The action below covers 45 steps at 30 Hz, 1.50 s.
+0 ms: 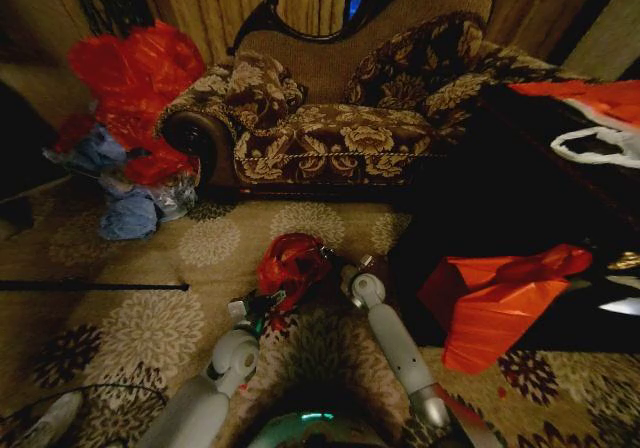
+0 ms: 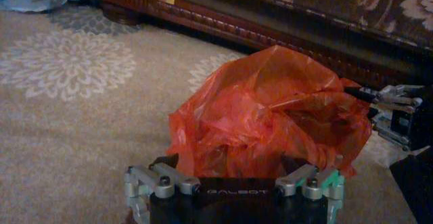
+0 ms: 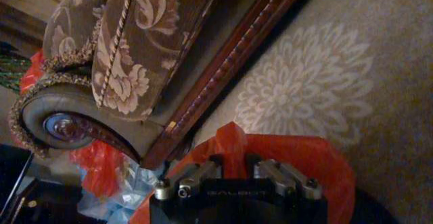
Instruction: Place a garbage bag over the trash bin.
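Observation:
The garbage bag (image 1: 291, 265) is a crinkly red bundle on the patterned carpet just in front of me, bulging upward (image 2: 271, 117). I cannot make out the trash bin; the bag hides whatever is under it. My left gripper (image 1: 257, 308) is at the bag's near side, open, with its fingers (image 2: 167, 163) spread to either side of the bag's lower edge. My right gripper (image 1: 352, 271) is at the bag's right side. Its fingers (image 3: 203, 171) are closing on an upstanding fold of the red plastic (image 3: 232, 143). The left wrist view also catches the right gripper (image 2: 396, 110) beside the bag.
A floral sofa (image 1: 340, 118) with a dark wooden base stands close behind the bag. Big red sacks (image 1: 135, 78) and blue bags (image 1: 130, 213) are piled at the left. A red-orange sheet (image 1: 495, 303) hangs off dark furniture on the right. A black rod (image 1: 95, 286) lies on the carpet.

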Available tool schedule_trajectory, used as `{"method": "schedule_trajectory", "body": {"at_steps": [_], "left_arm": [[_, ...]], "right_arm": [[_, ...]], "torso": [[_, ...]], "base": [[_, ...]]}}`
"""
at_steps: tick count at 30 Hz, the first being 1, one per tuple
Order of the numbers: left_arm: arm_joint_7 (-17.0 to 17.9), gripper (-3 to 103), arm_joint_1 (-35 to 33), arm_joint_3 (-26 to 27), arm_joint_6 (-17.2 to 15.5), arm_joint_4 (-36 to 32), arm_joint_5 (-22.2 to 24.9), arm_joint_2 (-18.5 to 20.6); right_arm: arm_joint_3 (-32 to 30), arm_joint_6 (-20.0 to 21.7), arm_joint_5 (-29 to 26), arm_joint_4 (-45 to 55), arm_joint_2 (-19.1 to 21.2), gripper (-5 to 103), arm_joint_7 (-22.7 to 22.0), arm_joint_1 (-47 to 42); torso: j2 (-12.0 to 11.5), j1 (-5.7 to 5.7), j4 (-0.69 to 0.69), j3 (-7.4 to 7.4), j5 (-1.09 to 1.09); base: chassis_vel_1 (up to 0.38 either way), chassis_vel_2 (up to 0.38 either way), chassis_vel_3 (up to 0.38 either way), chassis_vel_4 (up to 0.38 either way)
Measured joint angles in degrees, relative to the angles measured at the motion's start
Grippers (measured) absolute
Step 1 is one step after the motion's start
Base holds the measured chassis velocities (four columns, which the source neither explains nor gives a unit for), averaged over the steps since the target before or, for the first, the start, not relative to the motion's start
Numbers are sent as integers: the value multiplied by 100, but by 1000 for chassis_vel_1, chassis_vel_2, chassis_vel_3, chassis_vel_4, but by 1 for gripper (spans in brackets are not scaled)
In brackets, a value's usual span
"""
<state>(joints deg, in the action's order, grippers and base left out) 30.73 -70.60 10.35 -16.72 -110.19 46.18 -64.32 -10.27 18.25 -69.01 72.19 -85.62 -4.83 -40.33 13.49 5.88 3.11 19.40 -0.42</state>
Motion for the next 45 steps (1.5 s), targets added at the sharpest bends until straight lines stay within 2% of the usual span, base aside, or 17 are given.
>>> {"method": "schedule_trajectory", "body": {"at_steps": [1, 3, 6, 15, 20, 29, 37, 44, 45], "left_arm": [[-1, 100, 2, 4, 4, 0, 0, 1], [-1, 100, 7, 11, 10, 2, -1, 4], [0, 100, 22, 23, 19, -4, 0, 4], [53, 100, -30, 86, 3, -240, 102, 45], [85, 100, -106, 151, -4, -374, 126, 90], [168, 100, -179, 310, -62, -605, 257, 210], [171, 100, -75, 306, -75, -518, 271, 114], [164, 100, 2, 245, -87, -524, 284, 54], [172, 100, 24, 217, -110, -575, 362, 57]], "right_arm": [[-2, -2, -6, -14, -2, 17, -25, 18], [-6, -12, -11, -31, -3, 6, -74, 35], [-14, -54, -19, -76, -12, 1, -219, 67], [-65, -178, 2, -215, -111, 0, -485, 194], [-86, -204, 117, -415, -146, 0, -493, 302], [-127, -257, 518, -1004, -229, 0, -230, 453], [-147, -363, 843, -1536, -382, 0, -1, 554], [-94, -377, 949, -1587, -382, 0, 40, 577], [-72, -333, 957, -1500, -354, -3, 42, 540]], "torso": [[0, 0, 0, 0, 0], [0, 0, 0, 0, 0], [0, 0, 0, 0, 0], [0, 0, 0, 0, 0], [1, 0, 0, 0, 0], [1, 0, 0, 0, 0], [1, 0, 0, 0, -1], [1, 0, -1, 0, 0], [1, 0, -1, 0, 0]], "base": [[0, 0, 0, 0], [0, 0, 0, 0], [0, 0, 0, 0], [0, 0, 0, 0], [0, 0, 0, 0], [0, 0, 0, 0], [0, 0, 0, 0], [0, 0, 0, 0], [0, 0, 0, 0]]}}
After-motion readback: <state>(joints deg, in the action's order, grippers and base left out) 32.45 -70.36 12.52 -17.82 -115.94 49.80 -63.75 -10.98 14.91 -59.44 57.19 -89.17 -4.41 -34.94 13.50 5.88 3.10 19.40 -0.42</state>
